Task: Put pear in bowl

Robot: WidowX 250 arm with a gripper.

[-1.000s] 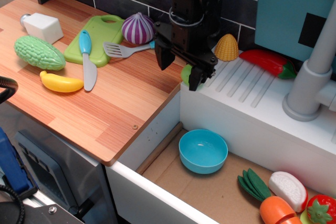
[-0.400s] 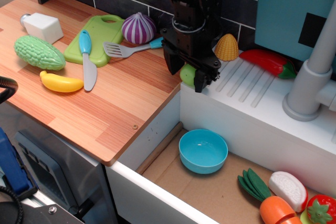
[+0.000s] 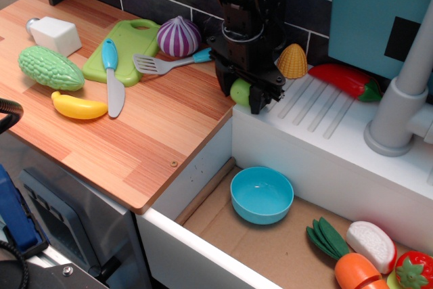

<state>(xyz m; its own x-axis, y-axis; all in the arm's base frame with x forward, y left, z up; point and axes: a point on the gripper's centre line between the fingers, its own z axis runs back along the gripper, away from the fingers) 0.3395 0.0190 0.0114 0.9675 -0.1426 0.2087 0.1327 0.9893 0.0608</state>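
Observation:
The pear [image 3: 238, 91] is small, smooth and yellow-green. It sits at the right edge of the wooden counter [image 3: 155, 126], next to the white drainboard [image 3: 318, 123]. My black gripper [image 3: 241, 93] comes straight down on it, and its two fingers [image 3: 258, 99] press the pear's sides, so it is shut on the pear. Most of the pear shows between the fingers. The light-blue bowl [image 3: 261, 194] stands empty on the sink floor, below and slightly right of the gripper.
A purple onion [image 3: 178, 36], a spatula [image 3: 157, 65], a green cutting board [image 3: 128, 42] and a blue knife [image 3: 112, 76] lie to the left. Further left are a banana [image 3: 78, 107] and a bumpy gourd [image 3: 50, 68]. A corn piece [image 3: 292, 61], a red pepper [image 3: 348, 80] and a grey faucet [image 3: 404, 99] are to the right. A carrot [image 3: 352, 272] lies in the sink.
The gripper has moved right and down over the pear. Its fingers have drawn together from wide open until they grip the pear's sides.

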